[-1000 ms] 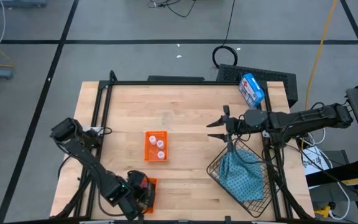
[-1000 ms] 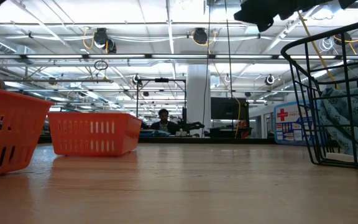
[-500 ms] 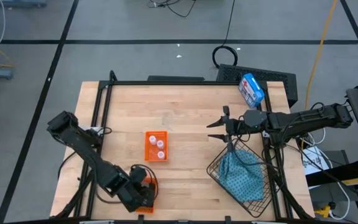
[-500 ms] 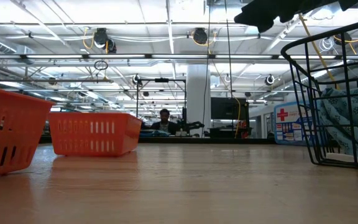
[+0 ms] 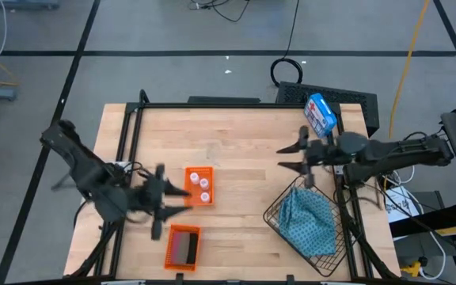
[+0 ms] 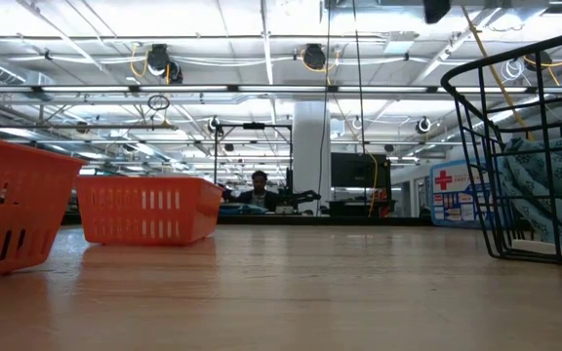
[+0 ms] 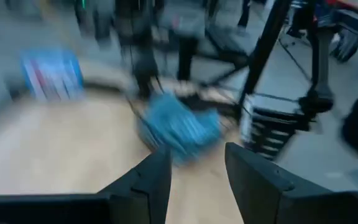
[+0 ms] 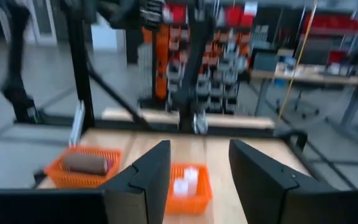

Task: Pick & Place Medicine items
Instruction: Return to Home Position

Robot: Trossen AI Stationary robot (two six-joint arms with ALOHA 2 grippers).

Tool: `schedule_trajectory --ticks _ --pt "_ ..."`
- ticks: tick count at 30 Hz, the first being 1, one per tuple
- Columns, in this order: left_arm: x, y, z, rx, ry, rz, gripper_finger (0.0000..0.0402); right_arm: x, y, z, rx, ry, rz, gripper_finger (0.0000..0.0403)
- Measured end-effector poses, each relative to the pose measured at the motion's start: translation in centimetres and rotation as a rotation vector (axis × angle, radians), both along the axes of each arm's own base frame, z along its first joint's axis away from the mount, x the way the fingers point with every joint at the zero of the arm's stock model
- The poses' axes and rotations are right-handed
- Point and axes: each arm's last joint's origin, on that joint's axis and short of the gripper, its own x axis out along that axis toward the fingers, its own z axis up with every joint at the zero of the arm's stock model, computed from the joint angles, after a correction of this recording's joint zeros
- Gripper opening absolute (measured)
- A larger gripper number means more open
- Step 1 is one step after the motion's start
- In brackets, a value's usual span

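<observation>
We find the left gripper (image 5: pixel 165 202) at lower left of the high view, just left of the upper orange basket (image 5: pixel 188 190), fingers spread and empty. The right gripper (image 5: pixel 285 157) sits at centre right, up-frame of the wire basket (image 5: pixel 275 222), likewise released. Three white vials (image 5: pixel 204 186) lie in the upper orange basket. The brown cylinder (image 5: pixel 184 247) lies in the lower orange basket (image 5: pixel 168 249).
</observation>
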Motion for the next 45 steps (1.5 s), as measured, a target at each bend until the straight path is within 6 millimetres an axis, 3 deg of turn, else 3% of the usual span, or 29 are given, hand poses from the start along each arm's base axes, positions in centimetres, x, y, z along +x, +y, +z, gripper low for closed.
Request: schedule_trajectory --ticks 5,9,13,18,23,27,37,45 --pt "-1.8 3.3 2.7 0.376 -0.09 -0.047 0.0157 -3.7 -0.3 2.1 0.076 -0.146 0.003 0.0155" --pt "-2.4 6.1 2.3 0.503 -0.05 0.005 0.0157 -6.2 -0.5 2.9 0.144 -0.212 0.009 0.0155" --pt "-1.2 8.9 -0.9 0.481 -0.008 0.03 0.0157 -7.5 -0.7 2.0 0.202 -0.201 0.011 0.0155" --pt "0.0 12.6 -7.7 0.377 -0.105 -0.032 0.0157 -6.9 -0.5 -1.5 0.2 -0.136 0.03 0.0155" --pt "-2.2 16.6 -12.1 0.277 -0.166 0.046 0.0157 -6.1 -0.5 -4.1 0.151 -0.135 0.022 0.0155" --pt "-5.1 19.0 -12.9 0.258 -0.235 0.094 0.0157 -6.4 -1.0 -4.7 0.111 -0.113 -0.092 0.0155" --pt "-10.8 20.9 -13.4 0.289 -0.247 0.206 0.0157 -8.9 -2.4 -4.6 0.004 -0.147 -0.313 0.0155" --pt "-11.5 21.3 -16.2 0.228 -0.304 0.262 0.0157 -9.7 -2.7 -7.2 0.027 -0.237 -0.353 0.0155"
